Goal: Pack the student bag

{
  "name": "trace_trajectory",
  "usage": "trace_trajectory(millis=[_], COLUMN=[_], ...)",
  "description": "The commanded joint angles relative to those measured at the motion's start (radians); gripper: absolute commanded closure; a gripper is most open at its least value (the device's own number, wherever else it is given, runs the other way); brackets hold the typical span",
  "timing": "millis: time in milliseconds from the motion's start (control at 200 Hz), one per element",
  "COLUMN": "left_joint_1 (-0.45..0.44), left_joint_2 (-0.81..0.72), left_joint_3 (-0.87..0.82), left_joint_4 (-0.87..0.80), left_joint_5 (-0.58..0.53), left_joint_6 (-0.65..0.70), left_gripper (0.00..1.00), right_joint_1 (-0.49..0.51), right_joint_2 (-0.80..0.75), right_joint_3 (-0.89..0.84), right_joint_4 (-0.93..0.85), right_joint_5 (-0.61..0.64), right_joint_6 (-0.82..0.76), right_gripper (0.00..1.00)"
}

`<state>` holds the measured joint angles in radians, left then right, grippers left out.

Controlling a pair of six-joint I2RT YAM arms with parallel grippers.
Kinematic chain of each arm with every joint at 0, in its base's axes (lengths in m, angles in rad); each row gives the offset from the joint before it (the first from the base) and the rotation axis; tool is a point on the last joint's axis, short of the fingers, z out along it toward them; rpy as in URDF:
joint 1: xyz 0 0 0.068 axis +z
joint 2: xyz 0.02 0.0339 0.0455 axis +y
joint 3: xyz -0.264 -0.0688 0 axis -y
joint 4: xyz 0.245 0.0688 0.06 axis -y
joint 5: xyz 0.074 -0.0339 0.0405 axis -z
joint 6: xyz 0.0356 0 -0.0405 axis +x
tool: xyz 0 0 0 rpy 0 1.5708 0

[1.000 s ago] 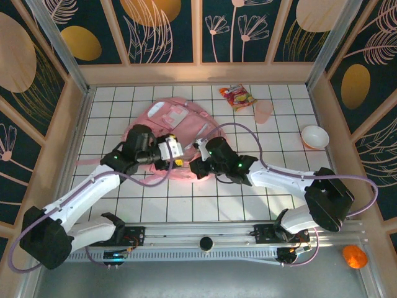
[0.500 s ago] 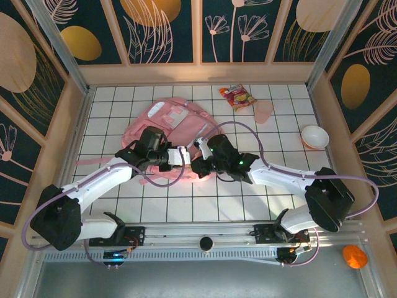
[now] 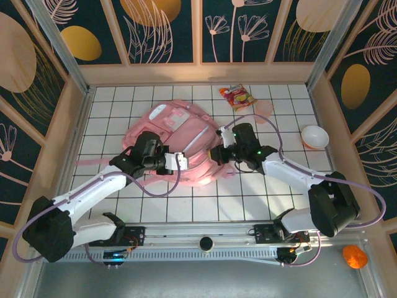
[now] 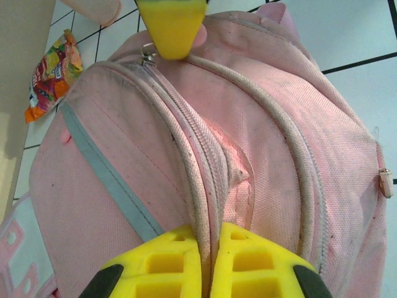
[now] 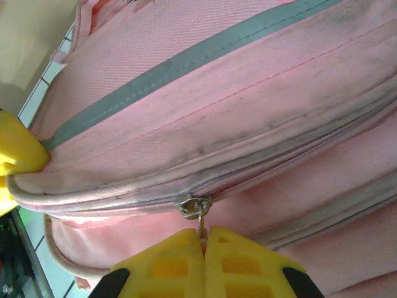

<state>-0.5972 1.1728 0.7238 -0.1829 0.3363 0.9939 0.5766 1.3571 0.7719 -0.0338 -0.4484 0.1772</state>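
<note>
Two arms reach over the white tiled table (image 3: 248, 192) and meet on one item; the student bag (image 3: 186, 133), soft and pink, lies near the middle of the table, a little toward the far side, between the two wrists. Left gripper (image 3: 180, 160) sits on the bag's near edge; from the left wrist its yellow fingers (image 4: 158, 264) are pressed together, pinching the bag along the line where pale piping and a zip track run side by side. Right gripper (image 3: 218, 151) meets the bag's right side; from the right wrist its fingers (image 5: 242, 267) are closed tight on the metal zipper pull (image 5: 193, 208), which hangs from a zip that looks shut along its visible length. Each wrist view catches the other gripper's yellow pad touching the bag further along the same seam; a grey strip (image 5: 186, 62) crosses the panel beside the zip. Snack packet (image 3: 237, 97), red and yellow, lies at the far edge, apart from the bag; a pale pink object (image 3: 264, 110) sits just beside it, kind unclear. White bowl (image 3: 314, 136) stands near the right wall, well apart from the bag.
</note>
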Motion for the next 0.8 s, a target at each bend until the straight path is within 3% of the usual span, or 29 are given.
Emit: trace_trajectory(millis=[0, 155, 330, 400, 450, 525, 606, 721, 791], left_joint_1=[0.016, 0.074, 0.199, 0.203, 0.203, 0.201, 0.175, 0.037, 0.008], left_joint_2=[-0.053, -0.081, -0.107, -0.094, -0.09, -0.096, -0.094, -0.058, -0.019], left_joint_3=[-0.028, -0.052, -0.051, -0.021, 0.017, 0.07, 0.094, 0.074, 0.07], left_joint_4=[-0.06, -0.075, -0.038, -0.072, -0.136, -0.202, -0.202, -0.176, -0.137], left_joint_5=[-0.083, -0.207, -0.284, -0.269, -0.184, -0.028, 0.087, 0.036, 0.054], left_joint_6=[-0.009, -0.033, -0.054, -0.053, -0.055, -0.092, -0.183, -0.199, -0.229], left_gripper=[1.0, 1.0, 1.0, 0.84, 0.66, 0.51, 0.47, 0.39, 0.35], right_joint_1=[-0.08, -0.036, 0.181, 0.239, 0.266, 0.293, 0.301, 0.302, 0.301], right_joint_2=[0.0, -0.026, -0.021, -0.009, 0.003, 0.019, 0.029, 0.038, 0.041], right_joint_3=[-0.002, -0.013, -0.039, -0.049, -0.042, -0.016, 0.009, 0.031, 0.041], right_joint_4=[-0.083, -0.043, 0.064, 0.141, 0.165, 0.164, 0.149, 0.123, 0.107], right_joint_5=[0.046, -0.005, 0.069, 0.087, 0.104, 0.126, 0.135, 0.132, 0.127], right_joint_6=[-0.067, -0.005, 0.147, 0.212, 0.238, 0.246, 0.239, 0.221, 0.213], right_gripper=[1.0, 1.0, 1.0, 1.0, 1.0, 1.0, 1.0, 1.0, 1.0])
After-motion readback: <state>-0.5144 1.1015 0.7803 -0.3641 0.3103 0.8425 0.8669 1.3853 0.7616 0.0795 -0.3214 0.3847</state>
